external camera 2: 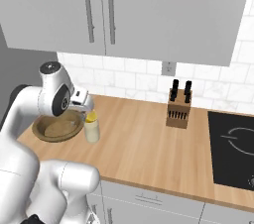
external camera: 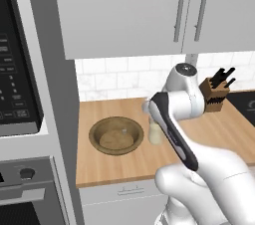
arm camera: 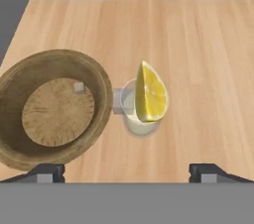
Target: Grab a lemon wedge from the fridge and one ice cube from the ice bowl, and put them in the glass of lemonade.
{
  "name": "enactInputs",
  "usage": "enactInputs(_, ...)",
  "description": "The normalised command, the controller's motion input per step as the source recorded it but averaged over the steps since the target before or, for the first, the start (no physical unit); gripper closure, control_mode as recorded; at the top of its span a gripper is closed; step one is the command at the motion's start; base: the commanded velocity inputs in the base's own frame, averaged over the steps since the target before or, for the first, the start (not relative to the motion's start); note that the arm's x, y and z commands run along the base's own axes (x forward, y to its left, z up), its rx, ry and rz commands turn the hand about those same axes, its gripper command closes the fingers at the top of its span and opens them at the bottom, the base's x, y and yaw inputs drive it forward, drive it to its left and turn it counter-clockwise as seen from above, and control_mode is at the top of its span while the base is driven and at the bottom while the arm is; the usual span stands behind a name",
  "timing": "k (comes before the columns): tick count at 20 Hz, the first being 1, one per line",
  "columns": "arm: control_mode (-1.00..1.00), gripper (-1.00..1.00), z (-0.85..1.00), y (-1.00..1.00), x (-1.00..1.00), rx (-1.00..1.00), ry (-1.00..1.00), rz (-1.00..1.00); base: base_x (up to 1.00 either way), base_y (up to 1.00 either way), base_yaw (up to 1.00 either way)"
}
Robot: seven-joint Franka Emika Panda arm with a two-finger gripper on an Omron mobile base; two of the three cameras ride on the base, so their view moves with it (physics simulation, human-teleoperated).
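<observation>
Lemon wedge (arm camera: 150, 94) sits on the glass of lemonade (arm camera: 141, 119).
My hand (arm camera: 127, 171) hovers above, fingers spread, holding nothing; ice bowl (arm camera: 15, 119) just beside glass, near the tabletop's (arm camera: 208, 69) left edge.

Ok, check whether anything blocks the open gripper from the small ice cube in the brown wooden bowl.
Nothing visible does. The gripper hangs open above the counter; the small pale ice cube lies uncovered in the wide brown wooden bowl, beside the clear lemonade glass.

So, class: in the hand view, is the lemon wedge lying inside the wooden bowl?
No: the lemon wedge sits on the rim of the glass of lemonade, beside the ice bowl, not in it.
</observation>
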Motion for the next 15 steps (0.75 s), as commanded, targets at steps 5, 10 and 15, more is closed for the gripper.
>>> enactInputs(5, -1.00, -1.00, 0.10, 0.00, -0.26, 0.02, -0.08, 0.00, 0.00, 0.00, 0.00)
enactInputs(10, -1.00, -1.00, 0.10, -0.03, -0.22, 0.04, -0.03, 0.00, 0.00, 0.00, 0.00)
enactInputs(15, -1.00, -1.00, 0.24, -0.20, -0.45, 0.11, 0.00, -0.04, 0.00, 0.00, 0.00)
